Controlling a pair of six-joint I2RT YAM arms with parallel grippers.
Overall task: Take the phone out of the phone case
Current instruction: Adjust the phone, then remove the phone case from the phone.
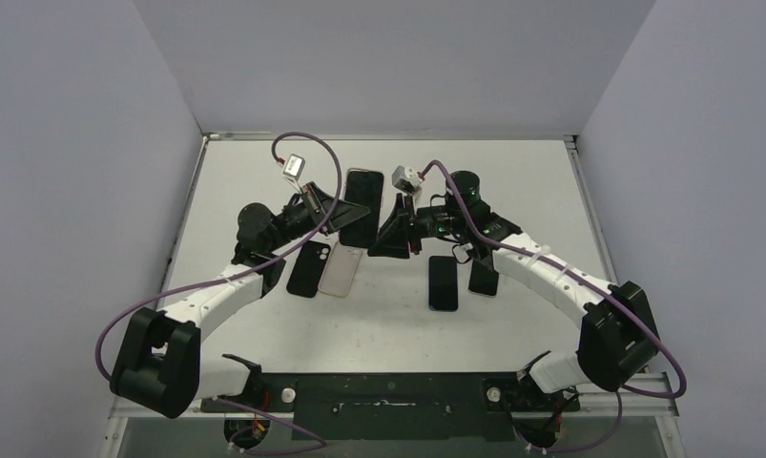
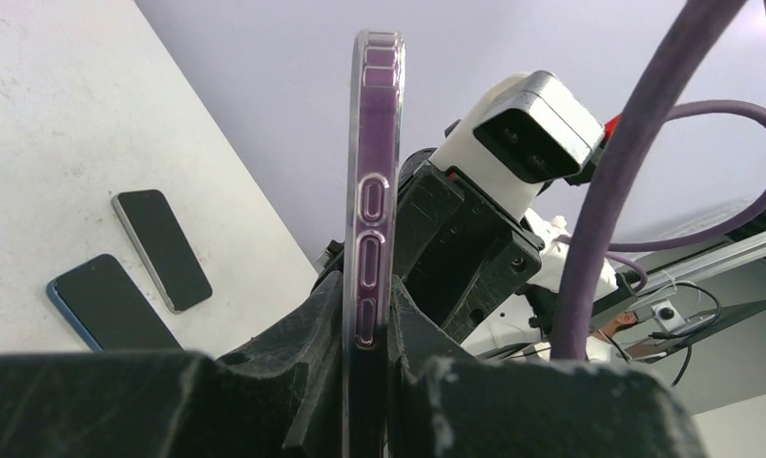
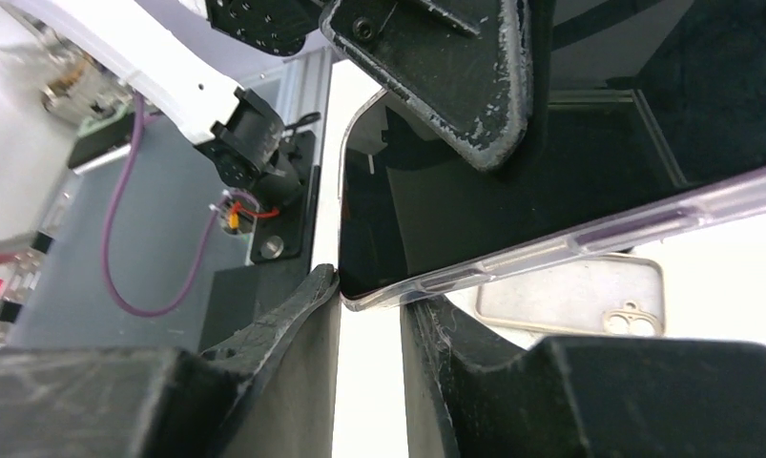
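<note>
The phone (image 1: 362, 205) with its dark screen sits in a clear phone case (image 2: 374, 143) and is held up off the table at the middle back. My left gripper (image 1: 326, 208) is shut on it. In the left wrist view the cased phone stands edge-on between the jaws of the left gripper (image 2: 367, 301), its purple side buttons showing. My right gripper (image 1: 396, 237) is just right of the phone. In the right wrist view the right gripper (image 3: 369, 291) pinches the near corner of the phone case (image 3: 589, 239) at its fingertips, with the screen (image 3: 436, 219) facing the camera.
An empty clear case (image 1: 342, 272) and a black case (image 1: 309, 269) lie on the table below the held phone. A blue-edged phone (image 1: 443, 282) and a black phone (image 1: 483, 277) lie to the right, under the right arm. Purple cables loop above both wrists.
</note>
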